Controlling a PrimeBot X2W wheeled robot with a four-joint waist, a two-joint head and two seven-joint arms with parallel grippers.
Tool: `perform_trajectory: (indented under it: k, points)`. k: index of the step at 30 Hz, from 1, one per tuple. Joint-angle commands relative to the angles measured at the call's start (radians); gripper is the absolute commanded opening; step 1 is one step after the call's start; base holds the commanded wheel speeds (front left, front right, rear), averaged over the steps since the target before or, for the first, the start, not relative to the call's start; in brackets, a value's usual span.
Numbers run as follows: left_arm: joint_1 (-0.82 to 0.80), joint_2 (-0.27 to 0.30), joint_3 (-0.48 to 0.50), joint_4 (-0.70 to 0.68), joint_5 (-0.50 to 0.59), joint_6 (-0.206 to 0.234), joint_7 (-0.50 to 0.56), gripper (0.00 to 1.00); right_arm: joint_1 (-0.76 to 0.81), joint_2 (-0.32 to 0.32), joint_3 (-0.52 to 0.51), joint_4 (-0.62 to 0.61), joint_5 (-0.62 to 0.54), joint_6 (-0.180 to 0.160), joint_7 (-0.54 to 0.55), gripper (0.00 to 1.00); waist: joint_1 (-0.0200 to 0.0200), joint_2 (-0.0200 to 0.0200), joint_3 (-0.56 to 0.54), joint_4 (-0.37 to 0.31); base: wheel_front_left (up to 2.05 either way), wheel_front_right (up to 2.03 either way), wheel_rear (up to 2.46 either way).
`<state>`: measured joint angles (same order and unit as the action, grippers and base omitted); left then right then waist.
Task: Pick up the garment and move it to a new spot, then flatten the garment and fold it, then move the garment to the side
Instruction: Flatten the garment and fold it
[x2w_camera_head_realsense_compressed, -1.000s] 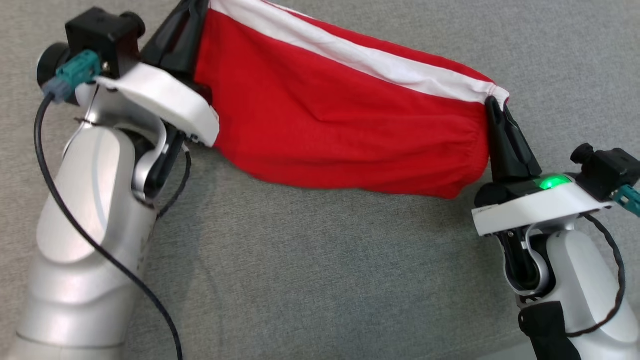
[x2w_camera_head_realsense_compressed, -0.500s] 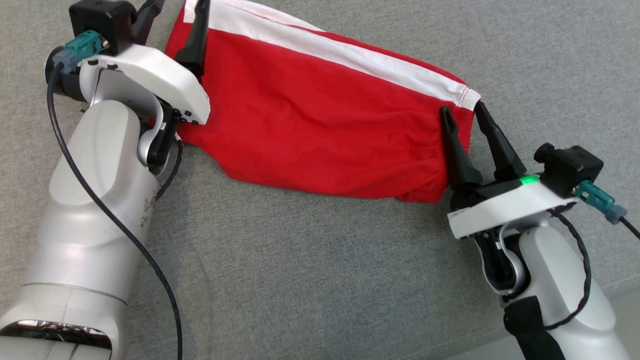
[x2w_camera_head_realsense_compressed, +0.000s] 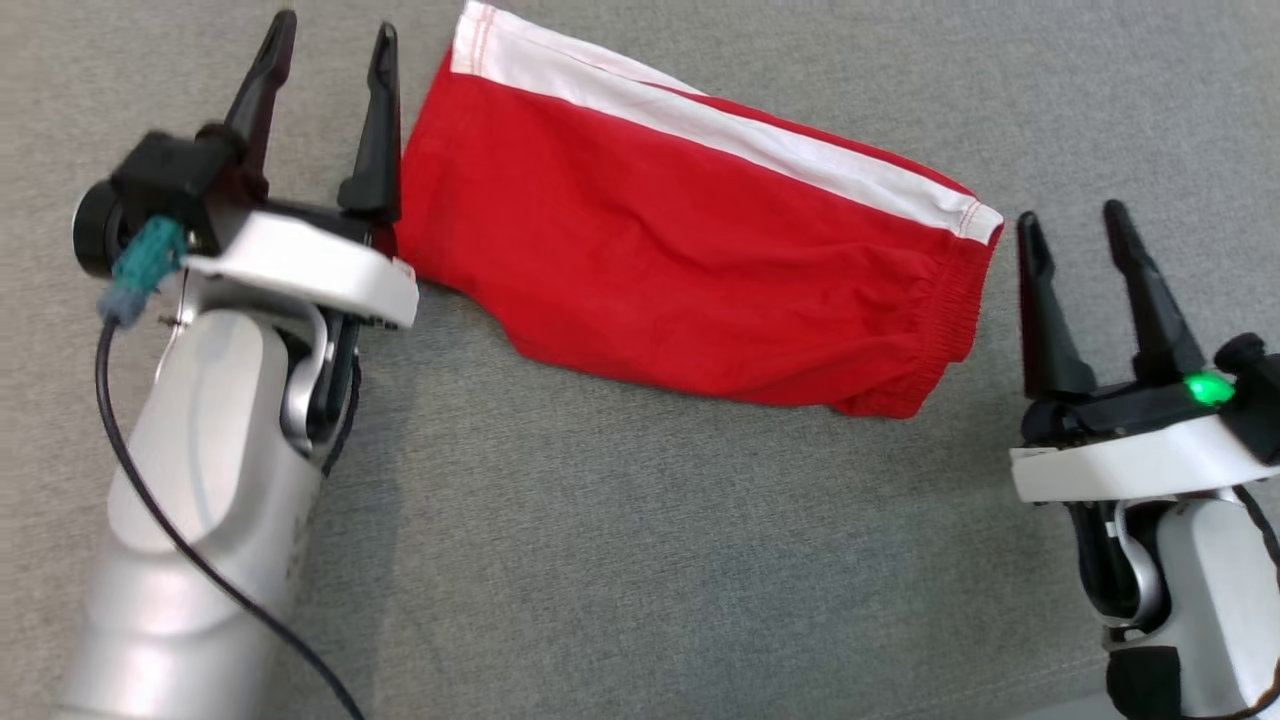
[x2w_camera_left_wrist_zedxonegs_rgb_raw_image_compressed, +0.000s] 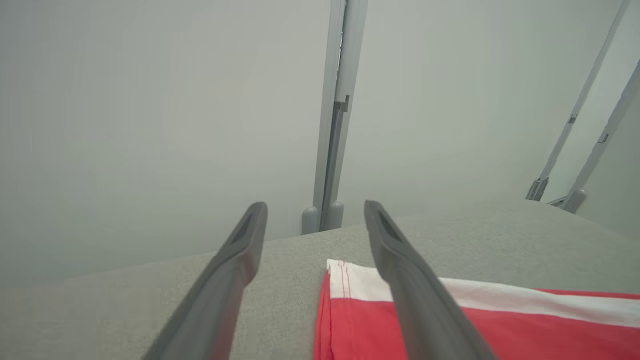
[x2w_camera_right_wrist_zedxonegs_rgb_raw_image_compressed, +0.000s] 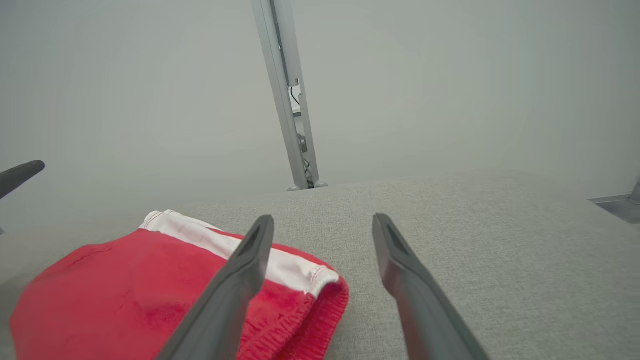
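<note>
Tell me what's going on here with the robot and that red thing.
A two-armed robot is working on a red garment with a white stripe, which lies on a grey cloth surface. The left gripper is at one end and the right gripper at the other. Both are open and neither is gripping the garment, so it lies free.

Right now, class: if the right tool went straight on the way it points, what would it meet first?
The way looks free: the right tool points over the grey surface, with the red garment off to its left. Farther on stands a grey post, probably first, though depth is unclear.
</note>
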<state>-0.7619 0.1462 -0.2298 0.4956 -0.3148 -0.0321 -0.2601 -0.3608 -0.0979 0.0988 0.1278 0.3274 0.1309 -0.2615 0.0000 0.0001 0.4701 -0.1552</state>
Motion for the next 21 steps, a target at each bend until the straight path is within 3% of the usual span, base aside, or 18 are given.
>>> perform_trajectory:
  k: [1,11,21]
  points:
    - [0.045,0.008,0.009,-0.056,0.016,0.016,-0.003,1.0,0.014,-0.01,-0.023,-0.017,-0.026,0.0,-0.005,1.0,0.0,-0.0001,-0.018,0.019,0.0,0.0,0.0]
    - [0.342,0.04,0.034,-0.311,0.05,0.086,0.002,1.0,0.103,0.006,-0.121,-0.048,-0.137,0.0,0.001,1.0,0.0,-0.0001,-0.107,0.041,0.0,0.0,0.0]
    - [0.45,0.056,0.013,-0.385,0.033,0.096,0.073,1.0,0.145,0.023,-0.156,-0.045,-0.131,0.0,0.011,1.0,0.0,-0.0001,-0.139,0.047,0.0,0.0,0.0]
